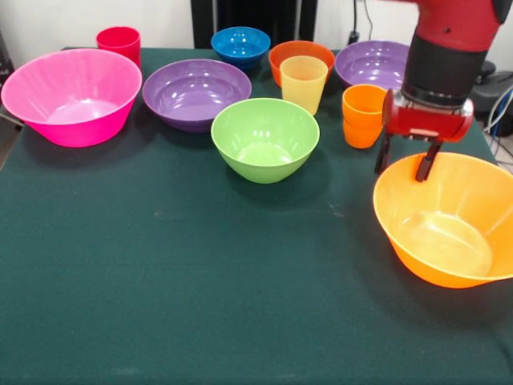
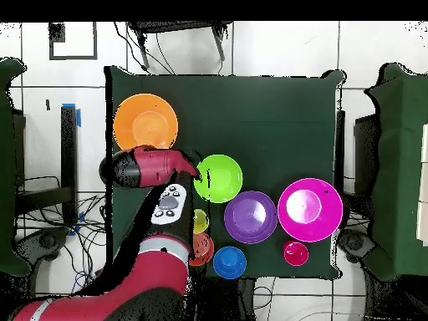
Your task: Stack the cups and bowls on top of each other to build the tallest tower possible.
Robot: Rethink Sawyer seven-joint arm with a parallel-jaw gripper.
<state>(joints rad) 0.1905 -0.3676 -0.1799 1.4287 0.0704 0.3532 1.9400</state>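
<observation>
Jaws (image 1: 405,165): two dark fingers set apart, gripping nothing, hanging over the far rim of the big orange bowl (image 1: 446,218) at right of frame in the front view. 
Two orange cups: stacked, upright, just left of the jaws. 
Purple bowl (image 1: 375,62): behind the orange cups, partly hidden by the arm (image 1: 449,48). 
Pale yellow cup (image 1: 303,83): upright, in front of the small orange-red bowl (image 1: 298,53). 
Green bowl (image 1: 264,138): centre of the dark green counter (image 1: 176,289). 
Second purple bowl (image 1: 196,92): left of and behind the green one. 
Blue bowl (image 1: 240,44): top centre. 
Big pink bowl (image 1: 72,96): far left. 
Red cup (image 1: 119,40): behind the pink bowl. 
Nothing else is stacked.
</observation>
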